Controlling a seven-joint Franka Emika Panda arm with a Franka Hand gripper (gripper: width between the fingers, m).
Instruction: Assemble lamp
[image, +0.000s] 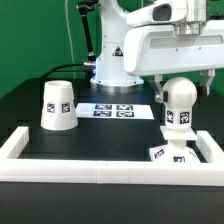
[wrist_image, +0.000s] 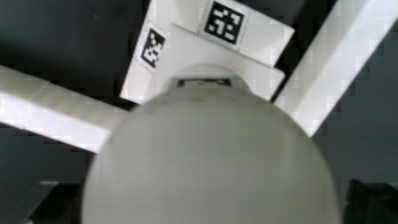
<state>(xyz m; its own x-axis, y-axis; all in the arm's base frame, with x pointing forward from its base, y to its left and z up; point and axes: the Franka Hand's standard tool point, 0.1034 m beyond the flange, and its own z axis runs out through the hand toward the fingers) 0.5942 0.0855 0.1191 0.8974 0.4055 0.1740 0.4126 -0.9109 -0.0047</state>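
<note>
The white round-headed bulb (image: 178, 104) is upright between the fingers of my gripper (image: 181, 86), which is open around its head. It sits right over the flat square base (image: 168, 153), which lies in the rail frame's corner at the exterior view's right; I cannot tell whether they touch. In the wrist view the bulb (wrist_image: 214, 150) fills most of the picture, my gripper (wrist_image: 214, 216) is open around it, and the tagged base (wrist_image: 210, 38) shows beyond it. The tapered shade (image: 58, 105) stands mouth down at the exterior view's left, apart from both.
The long white rail frame (image: 95, 165) runs along the front and up both sides of the black table; it also crosses the wrist view (wrist_image: 54, 105). The marker board (image: 112, 110) lies flat behind the middle. The arm's white base (image: 118, 55) stands at the back.
</note>
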